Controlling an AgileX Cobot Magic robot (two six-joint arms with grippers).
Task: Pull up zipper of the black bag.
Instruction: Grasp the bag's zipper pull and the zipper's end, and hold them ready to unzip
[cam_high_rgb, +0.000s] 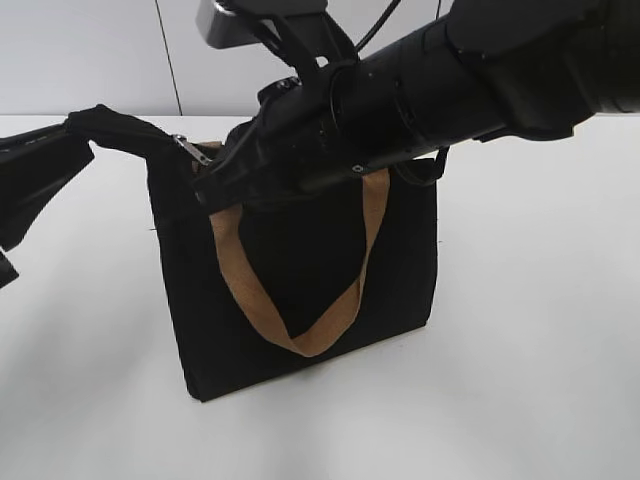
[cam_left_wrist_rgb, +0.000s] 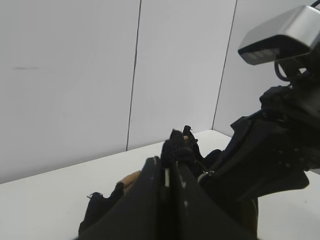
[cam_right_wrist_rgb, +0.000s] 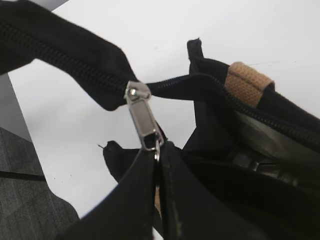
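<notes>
One boxy black fabric bag (cam_high_rgb: 300, 270) stands upright on the white desk (cam_high_rgb: 540, 350), nearer its far edge, one tan webbing loop handle (cam_high_rgb: 300, 335) hanging down its front. The left hand (cam_high_rgb: 70, 135) is pressed together on the bag's stretched top corner. The right hand (cam_right_wrist_rgb: 159, 200) pinches the one silver metal pull (cam_right_wrist_rgb: 144, 125) of the black zipper (cam_right_wrist_rgb: 75, 67) along the top edge.
</notes>
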